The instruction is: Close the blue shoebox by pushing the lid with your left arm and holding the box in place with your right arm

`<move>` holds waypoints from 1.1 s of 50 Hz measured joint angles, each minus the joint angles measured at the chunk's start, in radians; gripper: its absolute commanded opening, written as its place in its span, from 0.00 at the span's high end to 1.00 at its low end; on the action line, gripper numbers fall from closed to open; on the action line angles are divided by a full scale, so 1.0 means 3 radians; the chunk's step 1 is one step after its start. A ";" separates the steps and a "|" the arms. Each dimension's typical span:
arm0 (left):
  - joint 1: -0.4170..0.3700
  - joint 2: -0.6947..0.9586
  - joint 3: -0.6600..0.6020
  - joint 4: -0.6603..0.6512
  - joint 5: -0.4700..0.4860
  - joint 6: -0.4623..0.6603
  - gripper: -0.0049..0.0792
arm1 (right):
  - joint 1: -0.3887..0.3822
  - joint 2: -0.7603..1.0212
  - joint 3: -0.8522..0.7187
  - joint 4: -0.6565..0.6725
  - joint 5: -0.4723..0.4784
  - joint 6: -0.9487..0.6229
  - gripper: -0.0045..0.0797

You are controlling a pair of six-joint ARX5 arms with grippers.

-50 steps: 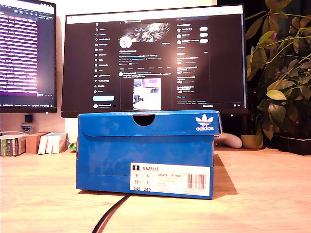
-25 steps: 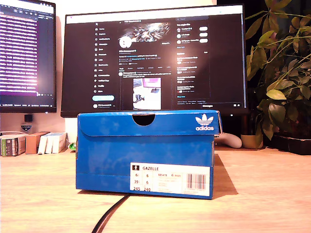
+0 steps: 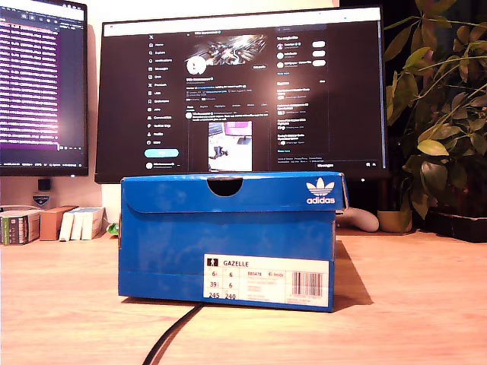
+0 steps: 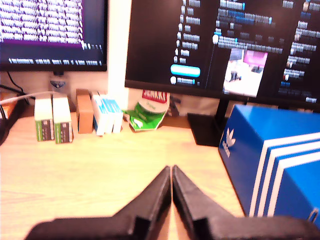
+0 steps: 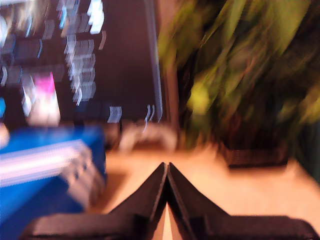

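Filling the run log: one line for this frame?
box: lid down, on desk | first gripper: shut, empty, off box | second gripper: shut, empty, view blurred

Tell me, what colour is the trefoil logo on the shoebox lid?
White, on the blue shoebox lid; the trefoil logo shows best in the exterior view.

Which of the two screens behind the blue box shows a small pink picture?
The big monitor directly behind the blue shoebox does. The other monitor, at the exterior view's left, shows only rows of text on a purple background.
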 measured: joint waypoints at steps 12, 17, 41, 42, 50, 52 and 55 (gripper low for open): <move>-0.0023 0.0000 -0.0167 0.0058 -0.0009 0.0051 0.96 | 0.0000 -0.0001 -0.0128 0.0027 -0.0048 -0.0005 0.96; -0.0023 0.0000 -0.0196 0.0060 -0.0011 0.0128 0.96 | 0.0000 -0.0001 -0.0130 -0.0014 -0.0060 -0.0056 0.96; -0.0023 -0.0015 -0.0319 -0.0205 -0.0192 0.0224 0.96 | 0.0000 0.0000 -0.0298 -0.0187 -0.0067 -0.0080 0.96; -0.0023 -0.0015 -0.0319 -0.0205 -0.0192 0.0224 0.96 | 0.0000 0.0000 -0.0298 -0.0186 -0.0065 -0.0080 0.96; -0.0023 -0.0017 -0.0319 -0.0203 -0.0192 0.0224 0.96 | 0.0000 0.0000 -0.0298 -0.0187 -0.0061 -0.0080 0.96; -0.0023 -0.0017 -0.0319 -0.0203 -0.0193 0.0224 0.96 | 0.0000 0.0000 -0.0298 -0.0187 -0.0061 -0.0081 0.96; -0.0023 -0.0017 -0.0319 -0.0203 -0.0193 0.0223 0.96 | 0.0000 0.0000 -0.0298 -0.0184 -0.0061 -0.0081 0.96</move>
